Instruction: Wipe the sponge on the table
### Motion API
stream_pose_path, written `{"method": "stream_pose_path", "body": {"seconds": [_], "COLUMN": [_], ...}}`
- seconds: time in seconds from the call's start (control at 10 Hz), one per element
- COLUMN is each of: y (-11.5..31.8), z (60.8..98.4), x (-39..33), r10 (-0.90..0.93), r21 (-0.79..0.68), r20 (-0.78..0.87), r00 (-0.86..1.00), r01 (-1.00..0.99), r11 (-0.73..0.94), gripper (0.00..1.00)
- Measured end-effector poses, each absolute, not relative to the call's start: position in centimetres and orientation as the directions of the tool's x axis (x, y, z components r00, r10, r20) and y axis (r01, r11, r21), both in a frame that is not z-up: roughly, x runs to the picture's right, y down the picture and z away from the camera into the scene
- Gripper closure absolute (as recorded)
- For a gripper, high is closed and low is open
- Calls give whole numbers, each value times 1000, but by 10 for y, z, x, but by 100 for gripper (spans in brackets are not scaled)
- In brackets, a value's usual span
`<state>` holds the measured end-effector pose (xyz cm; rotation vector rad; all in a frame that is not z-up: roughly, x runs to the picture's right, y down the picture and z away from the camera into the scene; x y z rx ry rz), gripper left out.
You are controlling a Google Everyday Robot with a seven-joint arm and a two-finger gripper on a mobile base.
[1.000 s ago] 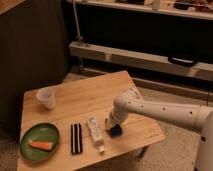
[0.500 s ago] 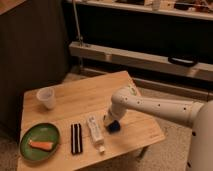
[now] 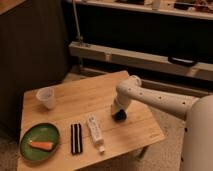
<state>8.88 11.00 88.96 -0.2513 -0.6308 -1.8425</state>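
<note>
Gripper (image 3: 119,113) low over table (image 3: 75,95), right of white tube (image 3: 95,130); sponge (image 3: 120,119) directly beneath it, mostly hidden, long axis unclear; grip state could not be told

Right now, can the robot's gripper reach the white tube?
Probably yes. The gripper is down at the table, close beside the white tube, and only bare wood lies between them.

on the bench (image 3: 145,131), near side from left to right: plate (image 3: 36,133) carrying a carrot (image 3: 41,146), flat bar (image 3: 76,138), tube (image 3: 95,131). cup (image 3: 46,97) far left. pincer (image 3: 118,111) right of the tube, down on the sponge (image 3: 120,118).
</note>
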Motion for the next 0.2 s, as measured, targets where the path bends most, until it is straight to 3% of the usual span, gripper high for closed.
{"method": "stream_pose_path", "body": {"seconds": [0.2], "y": [105], "z": [884], "x": [108], "r10": [-815], "r21": [267], "r20": [471], "r00": [-338], "r01": [935], "r11": [-233], "gripper": [74]}}
